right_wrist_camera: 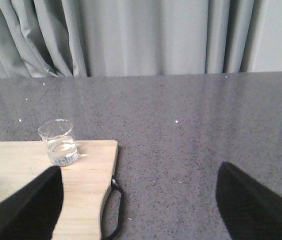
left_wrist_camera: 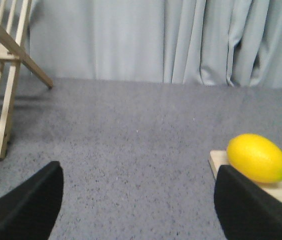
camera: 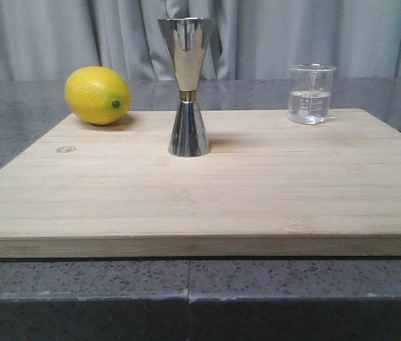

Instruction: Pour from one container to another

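Beaker [camera: 310, 94]: fragile, slippery glass, part-filled; grasp mid-wall.
Jigger [camera: 186, 85]: tall, tippy steel.
Left gripper [left_wrist_camera: 138, 200], right gripper [right_wrist_camera: 138, 200]: spread wide, empty.

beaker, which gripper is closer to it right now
Right. The beaker stands just ahead of the right gripper, near its finger. The left gripper is off the board's far end by the lemon, with no beaker in its view.

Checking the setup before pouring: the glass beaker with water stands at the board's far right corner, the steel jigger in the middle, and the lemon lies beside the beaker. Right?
Not quite. The lemon lies at the board's far left corner, across from the beaker, with the jigger between them. The front view shows it. The rest is right.
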`<state>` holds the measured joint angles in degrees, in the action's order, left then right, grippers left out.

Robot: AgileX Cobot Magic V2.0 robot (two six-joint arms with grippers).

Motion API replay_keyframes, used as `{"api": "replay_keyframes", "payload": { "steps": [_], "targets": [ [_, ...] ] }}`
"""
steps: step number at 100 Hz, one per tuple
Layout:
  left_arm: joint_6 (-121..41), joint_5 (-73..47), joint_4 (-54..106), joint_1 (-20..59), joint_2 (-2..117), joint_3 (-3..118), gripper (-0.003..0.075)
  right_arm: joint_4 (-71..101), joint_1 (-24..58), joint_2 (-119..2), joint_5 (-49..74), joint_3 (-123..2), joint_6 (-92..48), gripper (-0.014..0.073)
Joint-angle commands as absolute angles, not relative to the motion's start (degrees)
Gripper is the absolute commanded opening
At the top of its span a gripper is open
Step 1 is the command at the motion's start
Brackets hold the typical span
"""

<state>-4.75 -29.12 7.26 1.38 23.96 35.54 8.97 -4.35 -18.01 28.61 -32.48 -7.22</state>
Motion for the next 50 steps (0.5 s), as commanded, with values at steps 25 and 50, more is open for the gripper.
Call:
{"api": "replay_keyframes", "payload": {
  "steps": [25, 50],
  "targets": [
    [-17.76, -47.47, 12.02, 1.41, 41.0, 49.04, 0.0547, 9.42, -4.77, -27.39, 29.7, -38.48, -7.61, 0.0583],
    [-26.86, -46.85, 22.5, 1.41, 51.31, 49.34, 0.0514, 9.42, -4.77, -28.88, 29.83, -38.48, -7.61, 0.0583]
  ]
}}
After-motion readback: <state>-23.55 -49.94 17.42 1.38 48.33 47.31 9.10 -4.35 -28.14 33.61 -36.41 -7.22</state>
